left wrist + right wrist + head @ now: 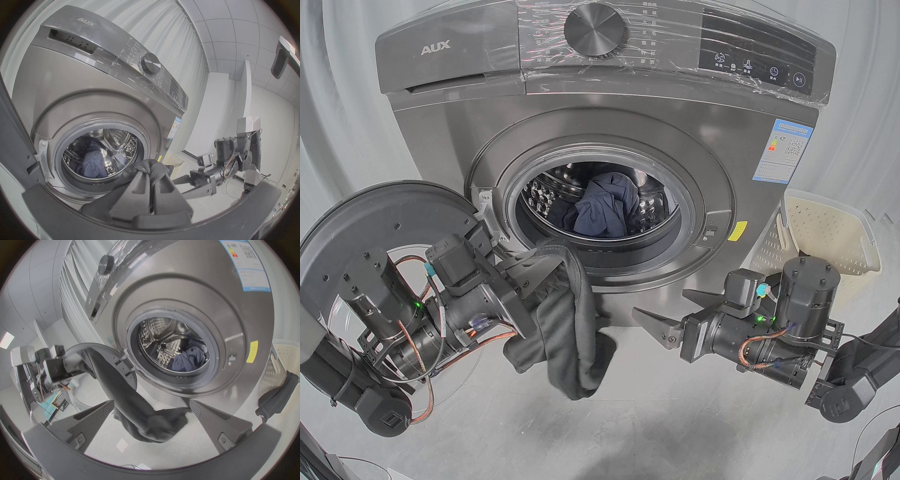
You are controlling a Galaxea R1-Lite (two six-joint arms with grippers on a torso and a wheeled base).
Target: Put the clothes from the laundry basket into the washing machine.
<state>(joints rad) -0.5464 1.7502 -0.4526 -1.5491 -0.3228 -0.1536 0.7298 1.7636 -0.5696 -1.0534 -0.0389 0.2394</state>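
Black cloth, soft and limp: the garment (575, 325) hangs from my left fingers (137, 193), clenched on its bunched top, just below the mouth of the washing machine (675, 131). Light but trailing, I judge; grip it mid-bunch. Right fingers (659, 328) spread, empty.

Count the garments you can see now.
3. A navy blue cloth garment lies in the steel drum; a dark grey garment hangs from the left gripper; a black garment drapes over the cream plastic laundry basket's rim. More may be hidden inside the basket.
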